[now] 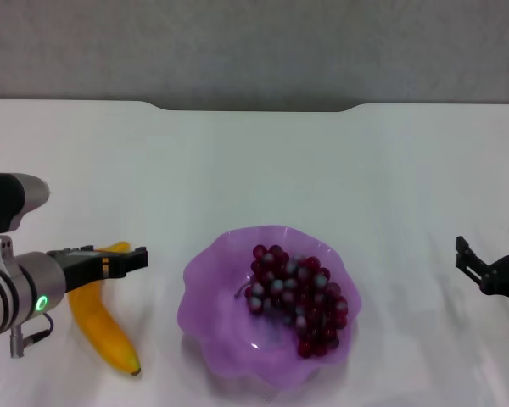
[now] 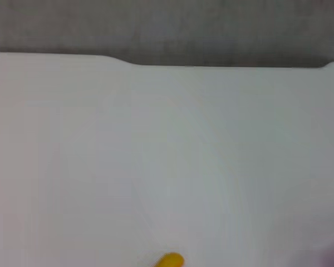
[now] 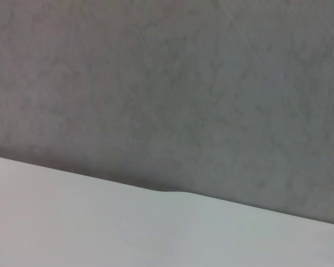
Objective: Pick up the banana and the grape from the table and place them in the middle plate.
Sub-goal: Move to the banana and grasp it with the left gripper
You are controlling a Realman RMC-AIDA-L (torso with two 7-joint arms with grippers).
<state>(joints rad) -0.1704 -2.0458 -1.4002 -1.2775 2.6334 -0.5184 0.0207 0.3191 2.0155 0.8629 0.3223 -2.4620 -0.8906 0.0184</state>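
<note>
Banana (image 1: 103, 326) left of the plate (image 1: 205, 280), dark tip pointing toward the robot, left gripper (image 1: 127, 259) over its far end, finger state unclear; right gripper (image 1: 492, 259) spread wide.

One curved yellow-orange banana (image 1: 103, 326) lies on the one plain white tabletop (image 1: 322, 161), beside the single translucent purple plastic plate with a scalloped rim (image 1: 205, 292). One bunch of small dark red-purple grapes (image 1: 297, 297) sits in that plate; its individual grapes are too many and too closely packed to count. Two robot grippers are in view, the left gripper (image 1: 137, 259) and the right gripper (image 1: 489, 246).
</note>
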